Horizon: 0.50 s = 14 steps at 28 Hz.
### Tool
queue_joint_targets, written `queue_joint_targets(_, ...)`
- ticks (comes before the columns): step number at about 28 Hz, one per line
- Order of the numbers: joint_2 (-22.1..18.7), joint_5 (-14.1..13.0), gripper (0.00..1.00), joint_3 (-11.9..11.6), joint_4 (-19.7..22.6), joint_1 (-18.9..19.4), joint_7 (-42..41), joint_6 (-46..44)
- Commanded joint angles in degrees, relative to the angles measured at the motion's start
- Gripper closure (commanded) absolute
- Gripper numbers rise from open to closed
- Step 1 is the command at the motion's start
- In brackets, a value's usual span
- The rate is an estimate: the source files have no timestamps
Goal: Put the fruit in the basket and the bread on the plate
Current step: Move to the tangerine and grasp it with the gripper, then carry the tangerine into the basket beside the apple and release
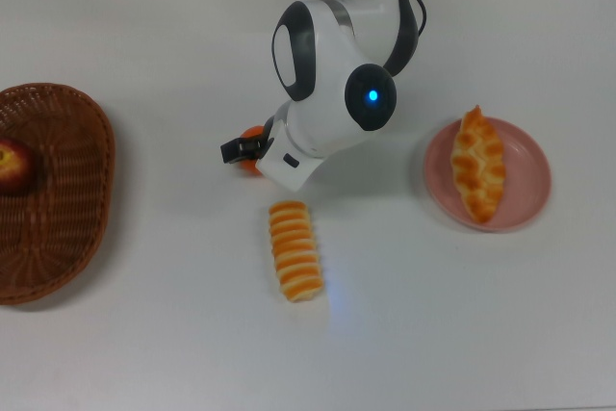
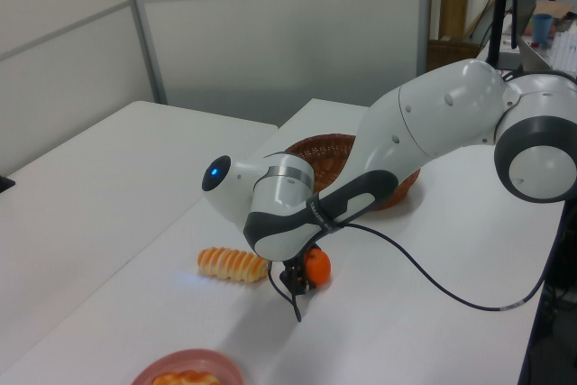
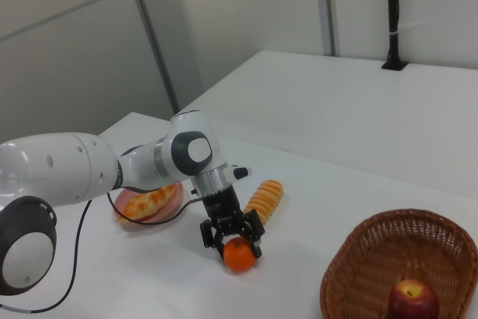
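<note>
The orange mandarin [image 3: 239,257] rests on the white table, mostly hidden under the arm in the top view. My gripper [image 3: 236,248] is low over it, open, one finger on each side. The dark red apple [image 1: 14,163] lies in the wicker basket [image 1: 67,238] at the top view's left. Below the gripper in the top view, the ridged roll [image 1: 295,249] lies on the table. The leaf-shaped pastry [image 1: 478,163] sits on the pink plate [image 1: 525,204] at the top view's right.
The white table [image 1: 154,36] carries nothing else. The arm's body [image 1: 327,84] and a black cable [image 2: 433,286] hang over the table's middle. In the left view the arm hides part of the basket [image 2: 329,146].
</note>
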State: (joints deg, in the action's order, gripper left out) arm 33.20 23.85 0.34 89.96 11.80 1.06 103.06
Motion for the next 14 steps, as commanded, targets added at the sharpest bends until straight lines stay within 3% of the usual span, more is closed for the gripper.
queue_joint_targets(1, -2.0, 0.6, 0.76, -0.3, 2.1, -0.2, -1.0, -0.4)
queue_joint_targets(3, -2.1, 0.3, 1.0, -0.3, 1.8, -0.7, -0.7, -0.4)
queue_joint_targets(9, -3.6, -2.7, 1.0, -0.3, -1.6, -3.5, -0.4, 0.5)
queue_joint_targets(10, -4.1, -4.8, 1.0, -0.3, -3.4, -5.5, -0.4, 0.7)
queue_joint_targets(14, -5.0, -8.2, 1.0, -0.3, -6.7, -10.6, -0.9, 1.3)
